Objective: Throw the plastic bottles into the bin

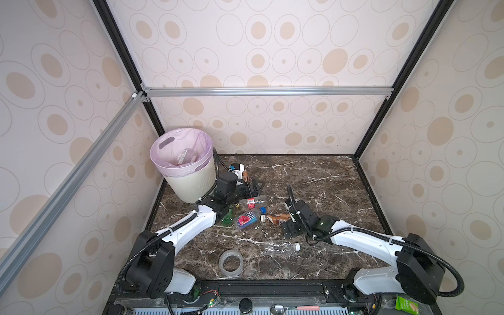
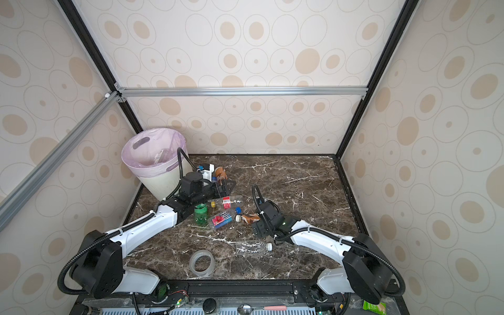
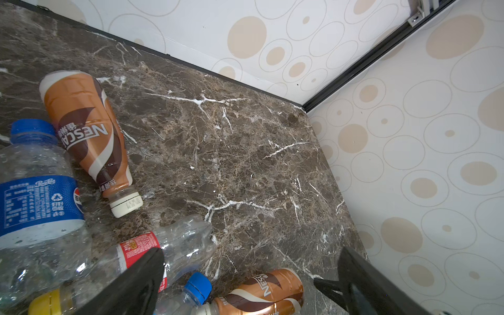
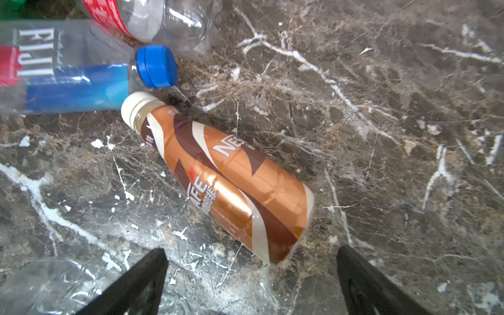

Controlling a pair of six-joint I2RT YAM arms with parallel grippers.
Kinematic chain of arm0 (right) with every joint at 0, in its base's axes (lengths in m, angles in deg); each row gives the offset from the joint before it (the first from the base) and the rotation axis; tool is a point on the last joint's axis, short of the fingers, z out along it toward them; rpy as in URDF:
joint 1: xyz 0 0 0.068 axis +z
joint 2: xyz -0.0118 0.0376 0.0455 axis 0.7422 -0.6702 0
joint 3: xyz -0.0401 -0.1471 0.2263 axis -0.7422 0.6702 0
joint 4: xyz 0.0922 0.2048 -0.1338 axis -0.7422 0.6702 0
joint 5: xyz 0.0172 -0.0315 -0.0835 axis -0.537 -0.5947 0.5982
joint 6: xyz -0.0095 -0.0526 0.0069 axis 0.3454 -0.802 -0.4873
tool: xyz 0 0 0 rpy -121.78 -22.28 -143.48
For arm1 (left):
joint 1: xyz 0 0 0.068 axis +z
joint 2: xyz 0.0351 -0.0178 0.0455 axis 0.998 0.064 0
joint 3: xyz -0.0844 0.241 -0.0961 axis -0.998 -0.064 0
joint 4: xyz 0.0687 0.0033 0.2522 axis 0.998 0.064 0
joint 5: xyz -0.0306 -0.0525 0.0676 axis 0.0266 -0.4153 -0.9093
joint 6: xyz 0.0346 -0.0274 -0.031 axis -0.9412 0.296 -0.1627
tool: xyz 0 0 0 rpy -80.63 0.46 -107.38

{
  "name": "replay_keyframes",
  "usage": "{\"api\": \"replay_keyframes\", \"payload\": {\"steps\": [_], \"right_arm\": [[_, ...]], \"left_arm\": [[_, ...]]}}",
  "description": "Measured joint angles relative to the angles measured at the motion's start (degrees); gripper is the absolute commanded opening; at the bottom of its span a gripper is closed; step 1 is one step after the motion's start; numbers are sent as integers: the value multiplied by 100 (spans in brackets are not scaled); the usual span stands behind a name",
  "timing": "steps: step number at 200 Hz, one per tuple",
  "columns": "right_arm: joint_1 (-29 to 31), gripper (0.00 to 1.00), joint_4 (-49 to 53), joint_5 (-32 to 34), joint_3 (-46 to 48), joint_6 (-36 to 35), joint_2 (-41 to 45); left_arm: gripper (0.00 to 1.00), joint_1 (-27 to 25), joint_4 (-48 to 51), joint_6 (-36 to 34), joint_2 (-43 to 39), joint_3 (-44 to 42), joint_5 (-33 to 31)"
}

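Observation:
The bin (image 1: pixel 188 174) (image 2: pixel 158 169), cream with a pink liner, stands at the back left with some bottles inside. Plastic bottles lie mid-table: a green one (image 1: pixel 227 218), a Fiji one (image 1: pixel 246 219) (image 4: pixel 62 73), a red-labelled clear one (image 1: pixel 251 201) (image 3: pixel 152 253), and a brown one (image 1: pixel 275 218) (image 4: pixel 226 185). Another brown bottle (image 3: pixel 87 131) and a blue-labelled one (image 3: pixel 35 196) lie beside the bin. My left gripper (image 1: pixel 255 188) (image 3: pixel 252 251) hangs open by the red-labelled bottle, holding nothing. My right gripper (image 1: pixel 290 229) (image 4: pixel 251 249) is open just short of the brown bottle's base.
A crushed clear bottle (image 1: pixel 281 248) (image 2: pixel 253 247) and a clear tape ring (image 1: pixel 231 263) (image 2: pixel 201 263) lie near the front edge. Patterned walls close the marble table (image 1: pixel 327 185) on three sides. A spoon (image 1: pixel 278 308) and a green packet (image 1: pixel 406 305) sit on the front ledge.

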Motion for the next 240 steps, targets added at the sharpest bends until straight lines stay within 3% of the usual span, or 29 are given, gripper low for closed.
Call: {"api": "replay_keyframes", "payload": {"steps": [45,119,240], "right_arm": [[35,100,79,-442,127,-127,181],[776,100,315,-431,164,-173,420],[1327,100,166,-463,352,-240,289]], "left_arm": [[99,0,2,0,0,-42,-4],[99,0,-35,42,68,-52,7],[99,0,-39,81,105,-61,13]]}}
